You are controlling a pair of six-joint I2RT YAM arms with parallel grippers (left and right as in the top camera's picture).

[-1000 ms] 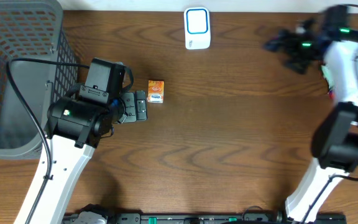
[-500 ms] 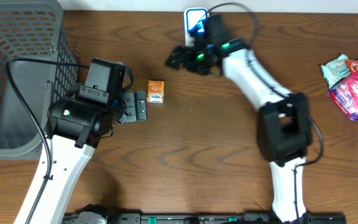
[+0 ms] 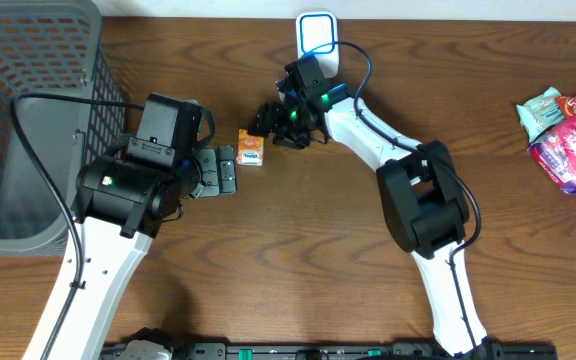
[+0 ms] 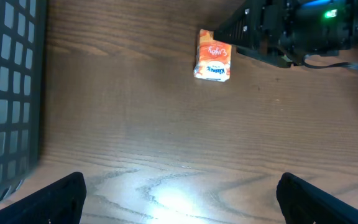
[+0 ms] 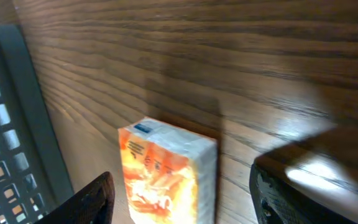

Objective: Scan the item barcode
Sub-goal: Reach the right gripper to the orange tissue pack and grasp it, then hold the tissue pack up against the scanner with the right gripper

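Observation:
The item is a small orange and white pack [image 3: 251,146] lying flat on the wooden table, left of centre. My right gripper [image 3: 267,128] reaches in from its right side. In the right wrist view the pack [image 5: 166,174] stands between the two dark fingers [image 5: 95,199], with gaps on both sides, so my right gripper [image 5: 185,202] is open. Just left of the pack, my left gripper [image 3: 220,170] is wide open and holds nothing. Its wrist view has the pack [image 4: 213,56] well ahead of the left gripper [image 4: 182,202]. A white scanner [image 3: 317,45] stands at the back edge.
A grey mesh basket [image 3: 28,100] fills the far left, its wall showing in both wrist views [image 4: 5,93] [image 5: 5,124]. Several wrapped snack packs [image 3: 563,130] lie at the far right. The right arm crosses the table's middle from the front.
The right arm has swung from the far right, past the scanner, down to the orange pack, its jaws narrowing around it. The left arm and the pack have not moved.

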